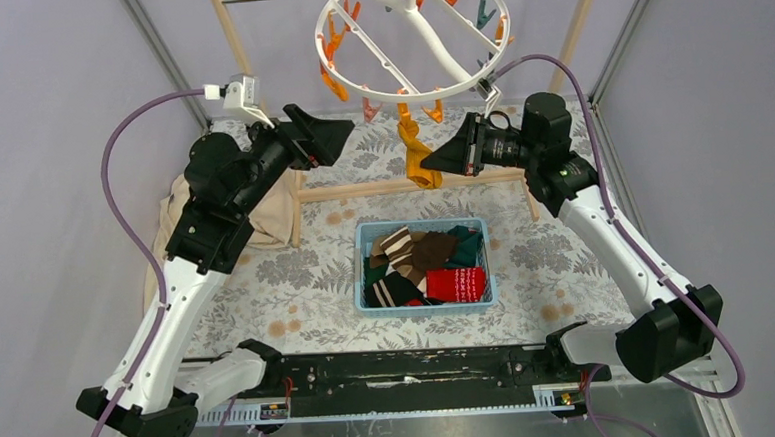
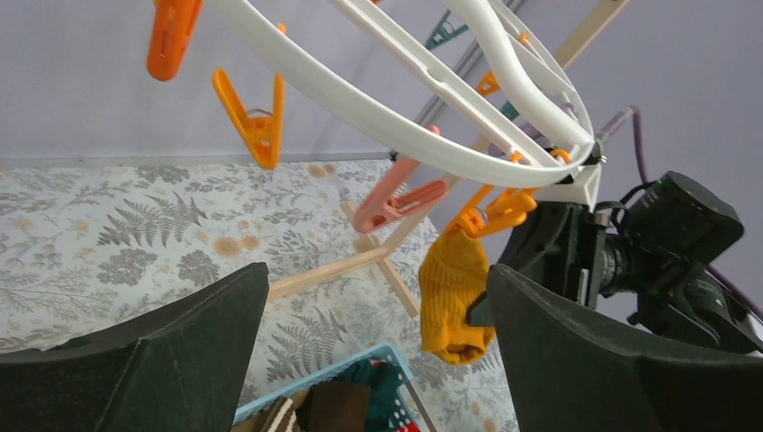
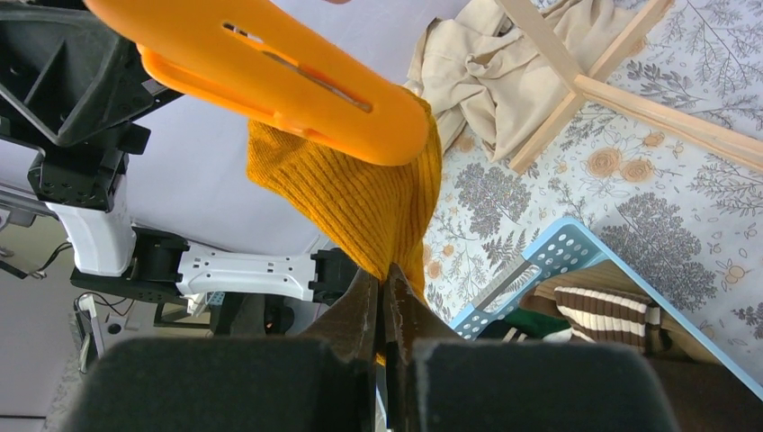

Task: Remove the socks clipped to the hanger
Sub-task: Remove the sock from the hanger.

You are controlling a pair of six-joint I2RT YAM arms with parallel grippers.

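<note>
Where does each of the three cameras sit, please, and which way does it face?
Top external: above and behind the arms, looking down on the floral table and round white plastic hanger; both arms show.
Left wrist: on the left arm, facing across and slightly down, past the hanger to the table; open left gripper frames it.
Right wrist: on the right arm, facing along the shut right gripper pinching the mustard knitted sock.
Shared: all three show that sock.

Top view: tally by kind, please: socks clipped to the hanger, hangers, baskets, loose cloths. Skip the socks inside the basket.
mustard sock, clipped up: 1
hanger: 1
basket: 1
beige cloth: 1
Total: 4
</note>
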